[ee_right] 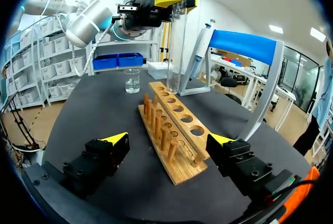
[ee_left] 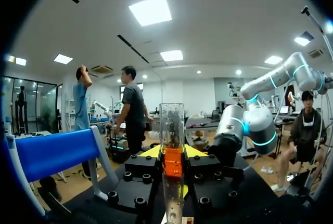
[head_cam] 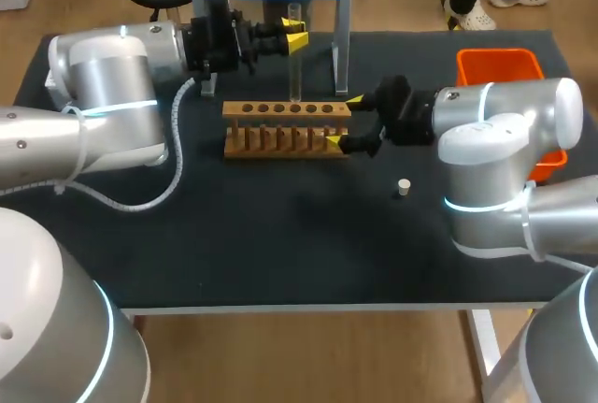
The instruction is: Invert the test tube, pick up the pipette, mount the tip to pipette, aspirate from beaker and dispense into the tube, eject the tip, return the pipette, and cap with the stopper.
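Test tube: upright above rack, pinched by left gripper | right gripper: wide open astride rack's right end, holding nothing | risk: off-centre lowering knocks tube on rack, slipping or cracking it

"Where's the rack?"
"One end sits between the spread fingers of my right tool. The stopper lies on the bench beside that tool."
"The test tube?"
"Upright, clamped in my left tool, over the rack."
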